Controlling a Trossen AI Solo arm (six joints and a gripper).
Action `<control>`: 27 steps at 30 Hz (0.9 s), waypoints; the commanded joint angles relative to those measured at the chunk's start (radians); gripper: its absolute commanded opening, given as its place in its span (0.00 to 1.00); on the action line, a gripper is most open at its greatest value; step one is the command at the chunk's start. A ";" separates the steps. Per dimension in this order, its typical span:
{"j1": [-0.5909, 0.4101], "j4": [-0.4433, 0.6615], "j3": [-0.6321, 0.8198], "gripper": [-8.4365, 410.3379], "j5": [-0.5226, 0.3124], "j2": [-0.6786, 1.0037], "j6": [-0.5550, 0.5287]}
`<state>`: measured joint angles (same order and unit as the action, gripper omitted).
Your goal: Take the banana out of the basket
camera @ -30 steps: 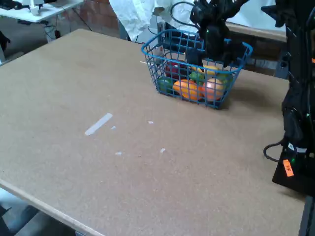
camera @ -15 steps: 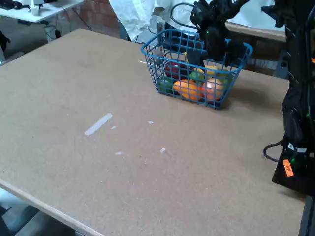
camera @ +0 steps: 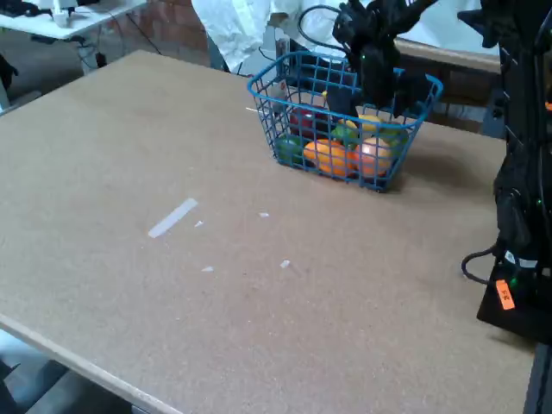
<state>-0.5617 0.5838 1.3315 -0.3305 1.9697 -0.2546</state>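
The blue wire basket [camera: 269, 97] stands at the far side of the table in the wrist view. My black gripper [camera: 373, 105] reaches down into its right half from above, and its fingertips are hidden among the fruit and behind the wires. A patch of yellow just under the gripper looks like the banana [camera: 372, 123]; most of it is covered. Whether the fingers touch or hold it cannot be made out.
Also in the basket lie an orange fruit [camera: 328, 156], a pinkish round fruit [camera: 376, 155], green fruits [camera: 290, 147] and a red one [camera: 302, 121]. A strip of tape [camera: 172, 217] lies mid-table. The arm's black base with an orange tag [camera: 504, 295] stands at the right edge.
The gripper has shifted only slightly inside the basket. The basket and the fruit stay where they were.
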 commanded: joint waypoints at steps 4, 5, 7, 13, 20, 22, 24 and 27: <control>0.000 -0.005 0.000 0.76 0.011 0.001 -0.003; 0.000 -0.005 0.000 0.74 0.011 0.001 -0.003; 0.000 -0.005 0.000 0.70 0.012 0.001 -0.003; 0.000 -0.005 0.000 0.64 0.018 0.001 -0.003; 0.000 -0.016 0.000 0.64 0.015 0.014 -0.002; -0.001 -0.028 0.000 0.64 0.016 0.035 -0.002; -0.001 -0.040 0.000 0.64 0.017 0.069 -0.002; -0.001 -0.049 0.000 0.64 0.016 0.111 -0.006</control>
<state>-0.5610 0.5316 1.3373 -0.3222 2.0327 -0.2546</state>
